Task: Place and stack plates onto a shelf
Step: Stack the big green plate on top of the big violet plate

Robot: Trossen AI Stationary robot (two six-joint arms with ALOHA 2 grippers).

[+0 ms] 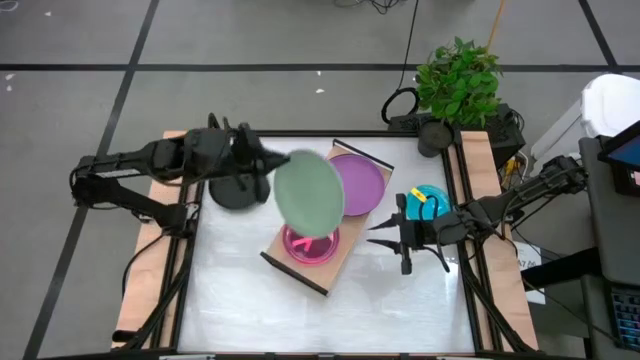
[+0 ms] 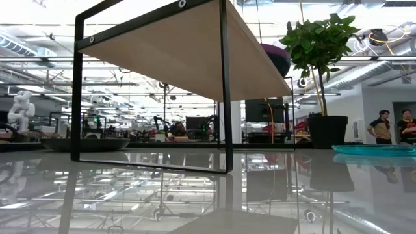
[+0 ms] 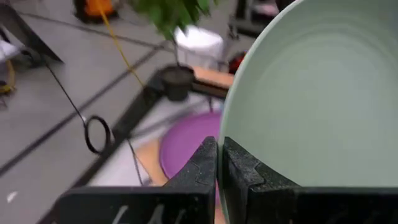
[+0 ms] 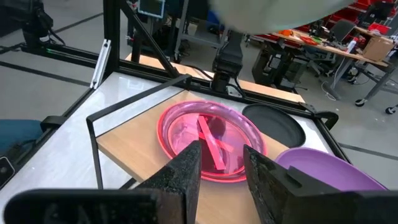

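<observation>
My left gripper (image 1: 268, 166) (image 3: 219, 155) is shut on the pale green plate (image 1: 309, 193), which is held up over the light-wood shelf (image 1: 345, 258). The shelf stands slantwise in the middle of the table. A purple plate (image 1: 362, 183) lies on the shelf's far end and a smaller pink plate (image 4: 211, 146) on its near end. The black plate (image 1: 232, 194) rests on the table left of the shelf, and a cyan plate (image 1: 430, 201) to its right. My right gripper (image 1: 381, 235) (image 4: 222, 171) is open, level, right of the shelf, pointing at the pink plate. My left gripper pinches the pale green plate's rim (image 3: 231, 134) between its two fingers, coming from the table's left side. The plate is lifted clear and tilted steeply, its face turned toward the gripper's camera. It hangs above the shelf between the purple and pink plates.
A potted plant (image 1: 457, 82) stands beyond the table's far right corner. Black frame rails (image 1: 183, 260) run along the table's sides. White table top lies bare near the front edge (image 1: 330, 320). In the low view the shelf board (image 2: 188, 52) shows from below on black legs.
</observation>
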